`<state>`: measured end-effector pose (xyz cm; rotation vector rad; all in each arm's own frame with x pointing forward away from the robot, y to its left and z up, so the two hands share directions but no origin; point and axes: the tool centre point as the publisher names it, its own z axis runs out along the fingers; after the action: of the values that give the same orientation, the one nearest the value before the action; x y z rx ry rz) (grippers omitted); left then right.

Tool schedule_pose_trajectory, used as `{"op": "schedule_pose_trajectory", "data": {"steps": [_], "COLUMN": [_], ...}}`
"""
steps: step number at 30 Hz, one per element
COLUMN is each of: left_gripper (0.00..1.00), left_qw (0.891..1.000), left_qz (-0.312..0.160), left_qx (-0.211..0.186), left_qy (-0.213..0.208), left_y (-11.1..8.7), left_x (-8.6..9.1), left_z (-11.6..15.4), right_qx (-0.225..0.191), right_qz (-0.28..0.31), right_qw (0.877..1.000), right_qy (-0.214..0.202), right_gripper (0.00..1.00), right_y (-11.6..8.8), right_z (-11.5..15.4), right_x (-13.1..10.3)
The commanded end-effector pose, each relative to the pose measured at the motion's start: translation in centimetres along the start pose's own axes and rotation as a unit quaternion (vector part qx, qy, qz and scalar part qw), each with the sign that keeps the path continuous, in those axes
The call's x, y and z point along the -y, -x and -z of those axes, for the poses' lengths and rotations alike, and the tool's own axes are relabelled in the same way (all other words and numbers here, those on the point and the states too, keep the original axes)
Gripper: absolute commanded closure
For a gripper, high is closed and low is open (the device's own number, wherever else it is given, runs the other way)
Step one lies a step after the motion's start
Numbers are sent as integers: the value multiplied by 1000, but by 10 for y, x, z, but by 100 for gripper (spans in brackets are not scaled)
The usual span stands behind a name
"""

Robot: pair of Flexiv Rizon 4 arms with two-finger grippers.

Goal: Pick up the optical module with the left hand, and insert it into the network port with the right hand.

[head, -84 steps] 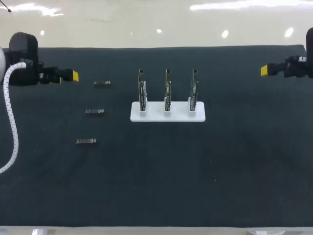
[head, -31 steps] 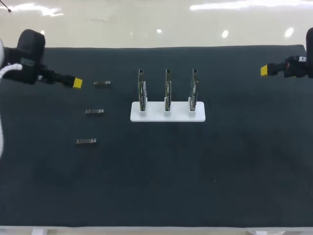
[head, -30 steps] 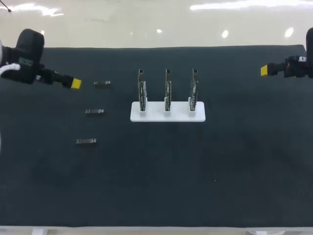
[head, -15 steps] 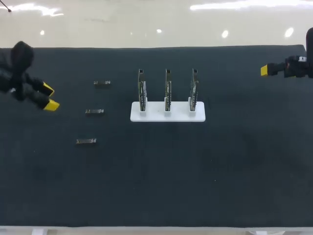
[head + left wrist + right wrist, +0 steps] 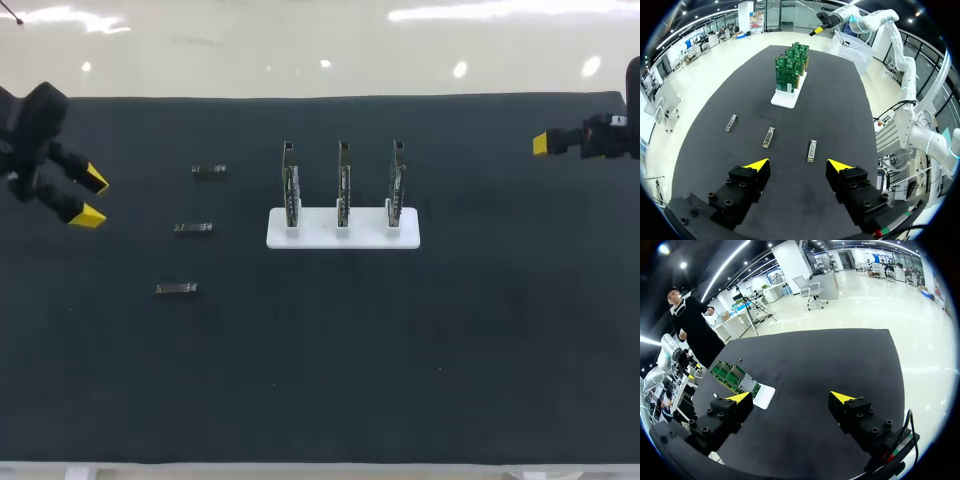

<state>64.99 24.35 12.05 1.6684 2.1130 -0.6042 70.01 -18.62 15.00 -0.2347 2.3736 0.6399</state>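
Left gripper: fingers spread wide, nothing between them; over the left end of the mat, tips angled in toward the middle.
Modules: three small metal bars, flat on the mat, in a slanted column between left gripper and boards; each apart from the others, none touched.
Far module: toward the mat's back edge, level with the board tops.
Middle module: roughly level with the lower yellow tip, bare mat between; nearest of the three to the tips in the head view.
Near module: closer to the front, roughly ahead of the gripper's gap.
Modules against left fingers, wrist view: all three ahead of the tips. Closest bar ahead of the gap, nearer one finger. Next bar ahead of the other finger. Last bar out past that finger's side. Closest bar probably the near module, though hard to match across views.
Right gripper: fingers held wide apart, empty; at the mat's far right corner, well apart from boards and modules.
Boards: three green, upright, side by side, mid-mat; ports too small to make out.
Base: white slab under the boards, flat on the mat.
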Motion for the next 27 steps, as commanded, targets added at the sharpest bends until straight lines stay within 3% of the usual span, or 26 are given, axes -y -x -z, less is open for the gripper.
{"op": "schedule_pose_trajectory", "data": {"steps": [1,10,11,13,22,27], "left_gripper": [0,0,0,0,0,0], "left_qw": [1000,1000,1000,1000,1000,1000], "left_qz": [-1,-1,-1,-1,-1,-1], "left_qx": [0,0,0,0,0,0], "left_qy": [-5,-5,-5,-5,-5,-5], "left_y": [0,0,0,0,0,0], "left_x": [-3,-3,-3,-3,-3,-3], "left_z": [0,0,0,0,0,0], "right_qx": [0,0,-14,-69,-116,-128], "right_qz": [0,0,67,96,251,341], "right_qw": [1000,1000,997,991,954,920], "right_qy": [-2,-2,29,61,116,144], "right_gripper": [0,0,0,0,0,0], "right_y": [0,0,6,12,27,32], "right_z": [0,0,-3,-11,-31,-40], "right_x": [-1,-1,-6,-16,-84,-120]}}
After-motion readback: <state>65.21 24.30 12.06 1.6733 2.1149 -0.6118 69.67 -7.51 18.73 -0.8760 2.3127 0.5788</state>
